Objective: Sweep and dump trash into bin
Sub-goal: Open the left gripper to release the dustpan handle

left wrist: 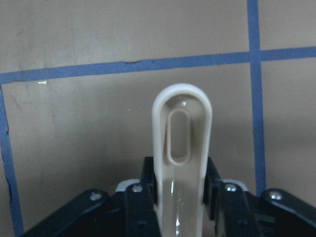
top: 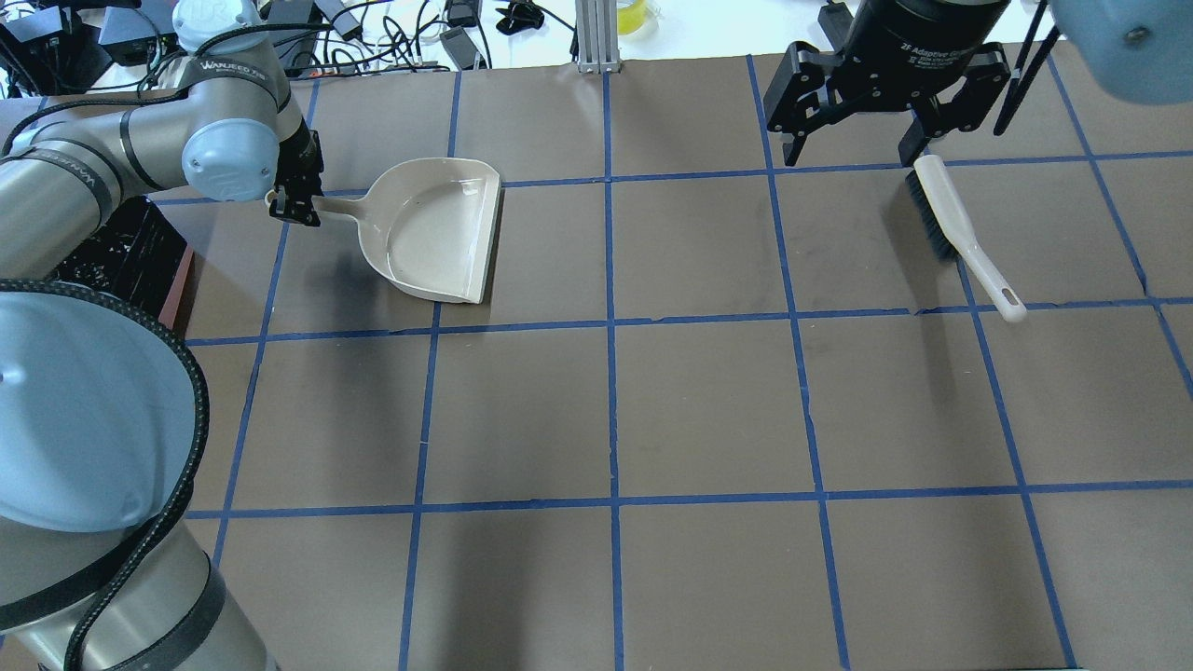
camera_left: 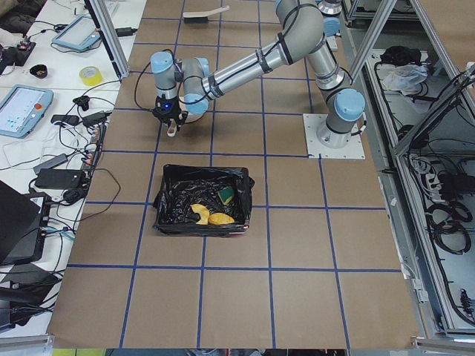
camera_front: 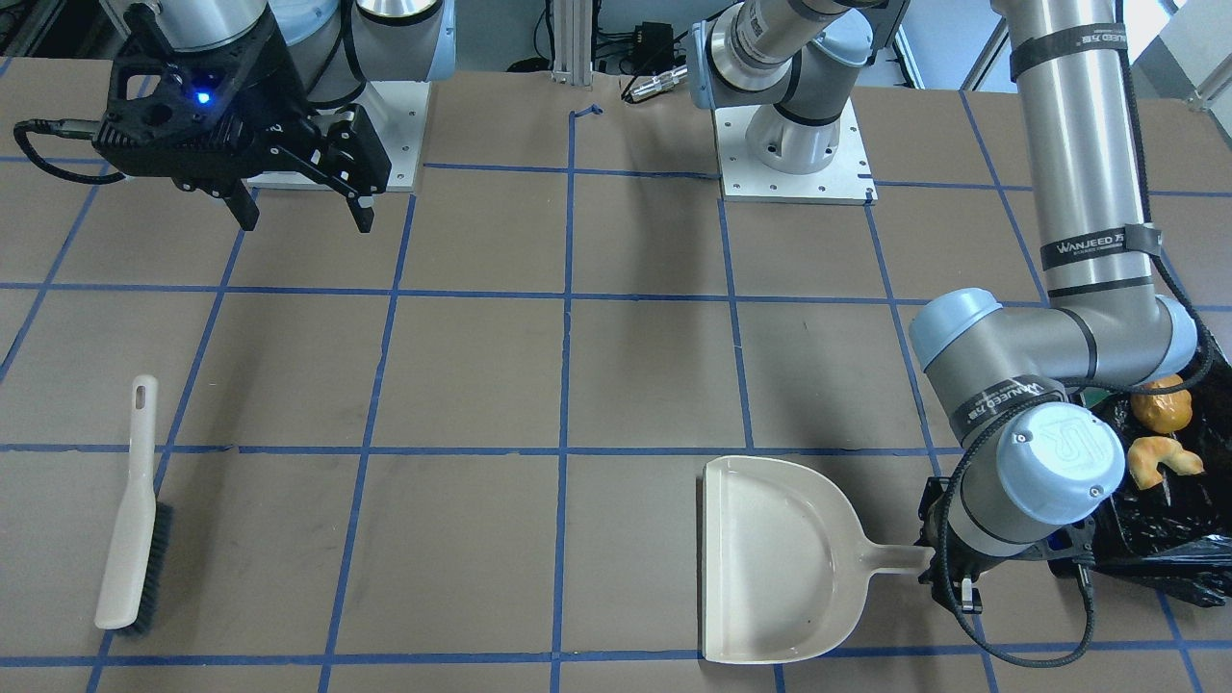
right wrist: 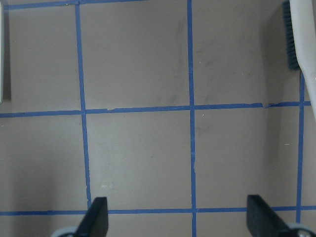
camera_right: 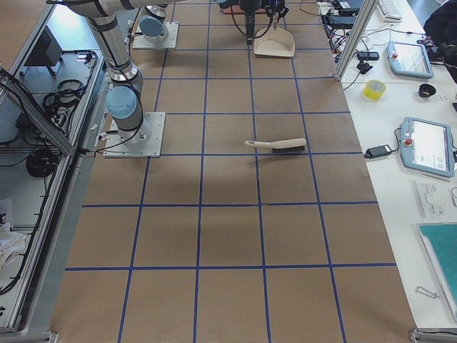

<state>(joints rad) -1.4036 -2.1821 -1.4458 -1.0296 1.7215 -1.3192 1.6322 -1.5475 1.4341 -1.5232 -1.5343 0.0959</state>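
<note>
The trash lies inside the bin (camera_left: 167, 222), a black-bag-lined container: a potato-like oval (camera_left: 221, 219), a tan crescent (camera_left: 197, 213) and a sponge with a green face (camera_left: 226, 195). The front-facing view shows the oval (camera_front: 1162, 404) and the crescent (camera_front: 1160, 457) in the black bag (camera_front: 1165, 539). My left gripper (top: 294, 200) is shut on the handle (left wrist: 181, 143) of the empty beige dustpan (top: 438, 228), next to the bin. My right gripper (top: 853, 140) is open and empty, raised above the table near the brush (top: 960, 233).
The brush (camera_front: 130, 510) lies flat on the brown table, bristles toward the far edge. The bin's pink wall (top: 182, 289) shows at the table's left end under my left arm. Blue tape lines grid the table.
</note>
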